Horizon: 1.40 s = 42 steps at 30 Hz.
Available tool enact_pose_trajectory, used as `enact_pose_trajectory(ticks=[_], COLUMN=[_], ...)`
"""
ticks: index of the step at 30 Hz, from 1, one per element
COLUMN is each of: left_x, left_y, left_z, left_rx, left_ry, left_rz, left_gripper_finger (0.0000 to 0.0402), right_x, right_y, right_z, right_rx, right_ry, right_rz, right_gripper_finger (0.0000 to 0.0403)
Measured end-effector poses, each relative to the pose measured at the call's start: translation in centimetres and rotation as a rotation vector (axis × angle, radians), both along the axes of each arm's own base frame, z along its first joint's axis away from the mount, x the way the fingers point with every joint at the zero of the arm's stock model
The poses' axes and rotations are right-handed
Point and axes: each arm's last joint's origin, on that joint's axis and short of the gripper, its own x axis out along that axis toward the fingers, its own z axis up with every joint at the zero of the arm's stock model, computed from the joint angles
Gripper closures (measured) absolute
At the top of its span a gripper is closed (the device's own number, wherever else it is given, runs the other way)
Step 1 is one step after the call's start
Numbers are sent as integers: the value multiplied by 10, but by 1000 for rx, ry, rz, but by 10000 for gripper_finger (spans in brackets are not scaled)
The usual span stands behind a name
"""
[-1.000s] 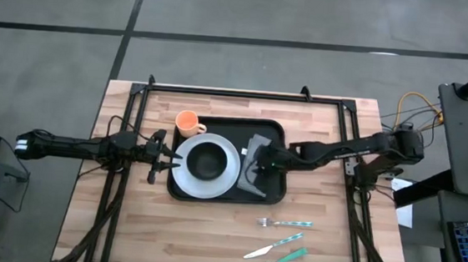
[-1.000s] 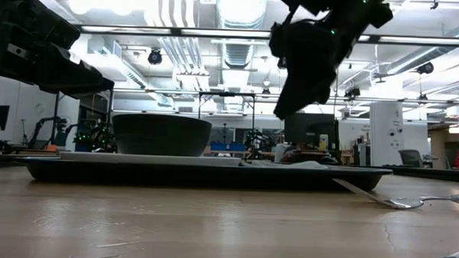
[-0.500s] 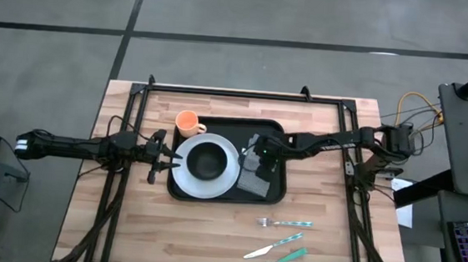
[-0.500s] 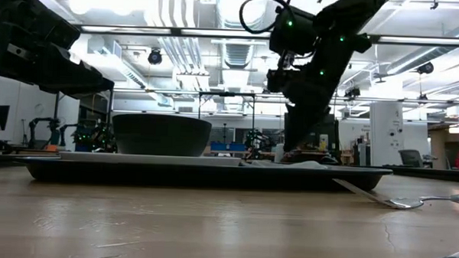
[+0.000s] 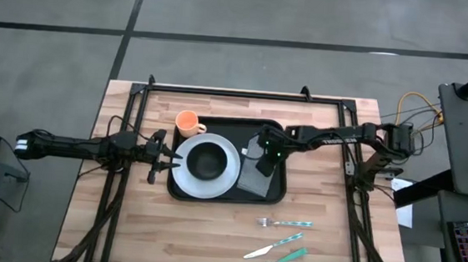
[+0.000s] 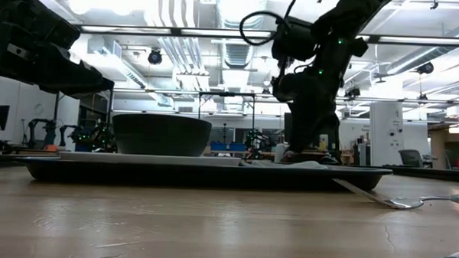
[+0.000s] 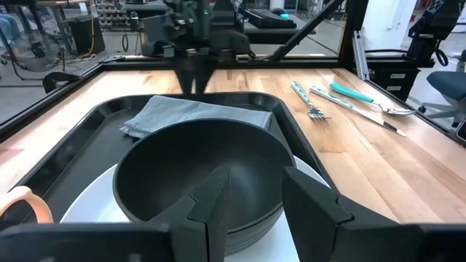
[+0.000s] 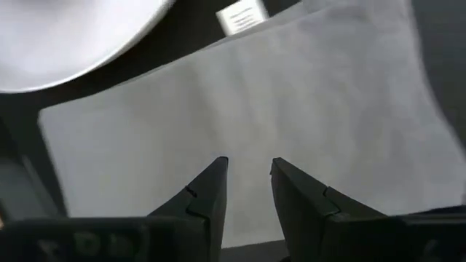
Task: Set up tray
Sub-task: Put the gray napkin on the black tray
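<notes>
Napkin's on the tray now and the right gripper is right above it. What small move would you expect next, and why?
Probably the right gripper stays over the grey napkin and closes its fingers. The napkin lies flat on the tray beside the plate and bowl, with nothing between the narrowly parted fingers. The fork, knife and spoon lie on the table.

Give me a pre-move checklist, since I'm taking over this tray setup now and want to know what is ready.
1. Tray flat on the table: ok.
2. Black bowl sits on the white plate inside the tray: ok.
3. Grey napkin lies in the tray beside the plate: ok; whether it is fully flat: cannot tell.
4. Right claw is just above the napkin, fingers slightly apart, nothing held: ok.
5. Fork, knife and spoon not in the tray, lying on the table: not ok.
6. Orange cup inside the tray: ok.
</notes>
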Motion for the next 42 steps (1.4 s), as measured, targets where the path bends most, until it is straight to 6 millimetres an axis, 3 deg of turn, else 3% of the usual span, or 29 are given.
enact_pose_trajectory(ticks=[22,42], left_x=[0,0], left_y=[0,0], left_z=[0,0], left_rx=[0,0], left_ry=[1,1], left_rz=[0,0], left_gripper_finger=[297,297], right_x=[-1,1], right_y=[-4,-8], right_z=[-1,1], right_rx=[-39,-3], right_ry=[7,-23], right_rz=[80,42], right_gripper_finger=[310,319])
